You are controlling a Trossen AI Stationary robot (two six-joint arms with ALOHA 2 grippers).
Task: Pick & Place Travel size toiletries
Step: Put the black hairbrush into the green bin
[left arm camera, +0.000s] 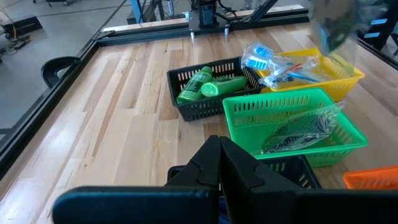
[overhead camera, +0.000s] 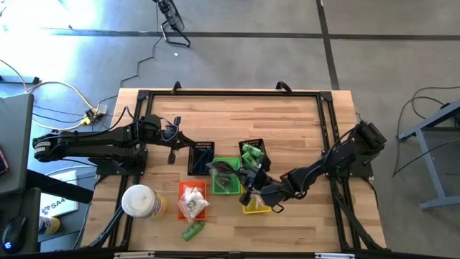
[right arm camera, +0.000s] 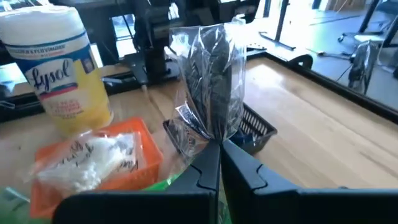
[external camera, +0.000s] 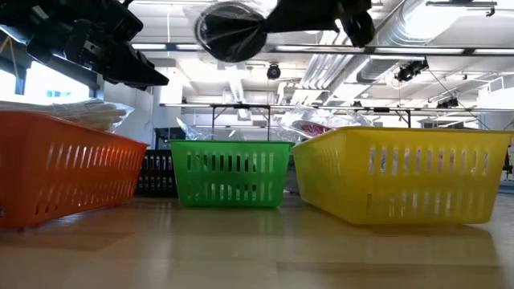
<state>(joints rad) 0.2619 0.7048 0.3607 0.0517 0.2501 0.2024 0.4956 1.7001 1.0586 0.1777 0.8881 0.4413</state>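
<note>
We see grey concrete floor, cables at 9 o'clock, ceiling ducts overhead.

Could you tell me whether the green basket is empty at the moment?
No, the green basket already holds a clear-wrapped packet of dark pieces lying inside it, as the left wrist view shows.

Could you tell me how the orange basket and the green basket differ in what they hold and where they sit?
The orange basket holds clear-wrapped white pieces; the green basket holds a clear packet of dark pieces. In the high view the orange basket sits nearer the table's front edge, beside the white-and-yellow container, while the green basket sits mid-table between the two black baskets. Both are small, slotted, rectangular and upright.
</note>
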